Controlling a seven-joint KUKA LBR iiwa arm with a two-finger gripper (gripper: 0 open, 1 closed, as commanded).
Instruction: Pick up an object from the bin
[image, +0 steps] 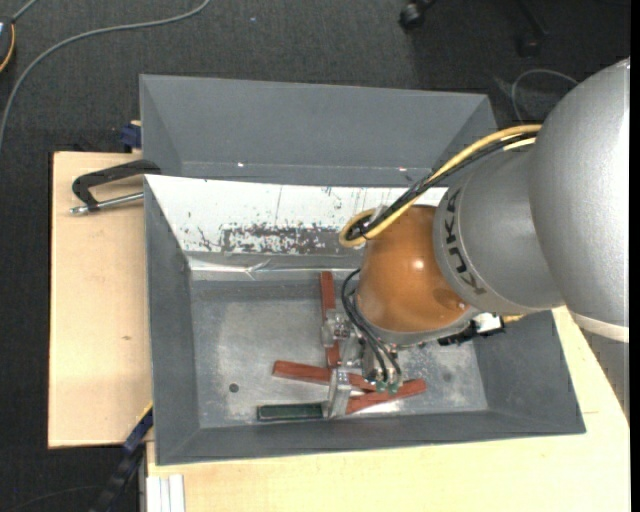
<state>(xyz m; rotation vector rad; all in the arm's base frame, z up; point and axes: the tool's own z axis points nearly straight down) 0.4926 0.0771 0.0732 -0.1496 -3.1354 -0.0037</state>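
My gripper (342, 372) reaches down to the bin floor, right of the middle and near the front wall, under the arm's orange cover. Several flat red-brown strips lie around it. One strip (300, 371) lies crosswise just to its left, touching or passing under it. A second strip (327, 296) points toward the back wall just behind it. A third strip (397, 391) lies to its right by the front wall. A dark green bar (290, 411) rests along the front wall, its right end at the gripper's tip.
A small dark speck (233, 389) lies on the floor at the front left. The arm and its cover hang over the bin's right half. The far left part of the floor is mostly bare metal.
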